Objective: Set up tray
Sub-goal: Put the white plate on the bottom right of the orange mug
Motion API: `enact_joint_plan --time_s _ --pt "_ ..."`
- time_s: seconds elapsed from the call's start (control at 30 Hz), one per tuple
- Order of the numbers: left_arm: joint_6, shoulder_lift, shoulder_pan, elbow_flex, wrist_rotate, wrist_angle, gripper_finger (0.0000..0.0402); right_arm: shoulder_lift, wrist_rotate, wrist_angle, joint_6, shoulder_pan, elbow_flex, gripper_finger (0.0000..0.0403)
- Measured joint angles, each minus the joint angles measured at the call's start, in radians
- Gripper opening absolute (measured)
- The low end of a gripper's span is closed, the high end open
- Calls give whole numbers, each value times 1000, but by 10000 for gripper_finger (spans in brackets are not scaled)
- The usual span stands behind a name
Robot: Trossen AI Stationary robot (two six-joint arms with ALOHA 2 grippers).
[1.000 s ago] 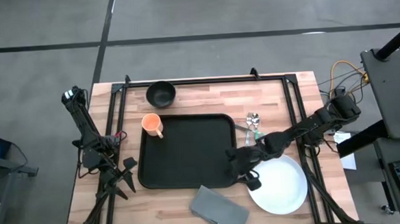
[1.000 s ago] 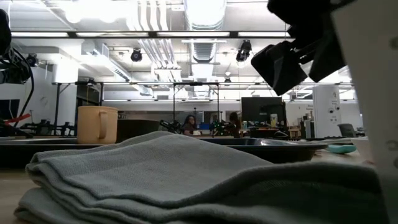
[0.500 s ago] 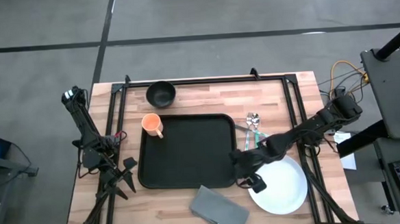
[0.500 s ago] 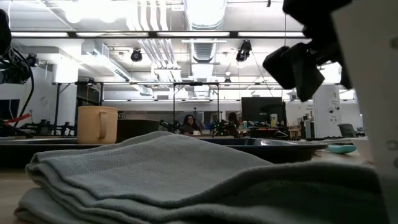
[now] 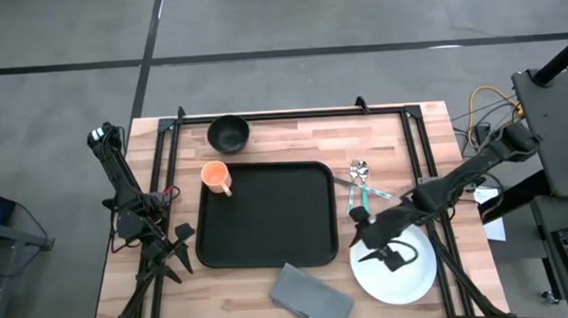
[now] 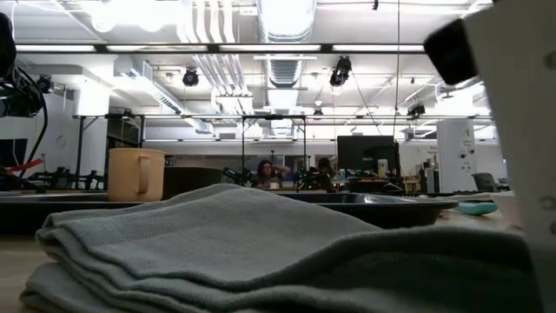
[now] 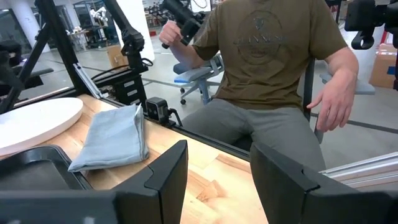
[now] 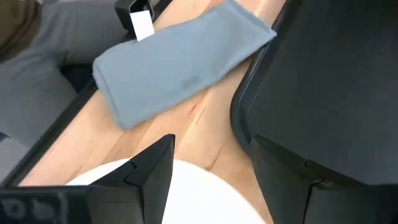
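Tray (image 5: 264,215), black, lies flat at the middle of the wooden table (image 5: 292,134). Right gripper (image 5: 384,251) hovers just beyond its right edge, above the left part of the white plate (image 5: 407,269), fingers spread with nothing between them; in the right wrist view the tray's rounded corner (image 8: 323,81) sits just past those fingers. Left gripper (image 5: 177,250) waits by the tray's near-left corner, open and empty. An orange mug (image 5: 216,176) stands on the tray's far-left corner, a black bowl (image 5: 229,134) beyond it. Spoons (image 5: 361,177) lie right of the tray, and a folded grey napkin (image 5: 311,296) lies at the table's near edge. A seated person (image 7: 273,68) faces the table.
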Motion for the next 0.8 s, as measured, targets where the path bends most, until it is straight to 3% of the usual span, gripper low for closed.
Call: enact_joint_plan --time_s 0.33,0.5,0.8 --pt "0 0 0 0 0 0 155 -103 3 -5 107 27 -174 201" --pt "0 0 0 0 0 0 155 -94 12 -28 107 27 -181 201" --pt "0 0 0 0 0 0 155 -16 142 -31 78 27 -183 201"
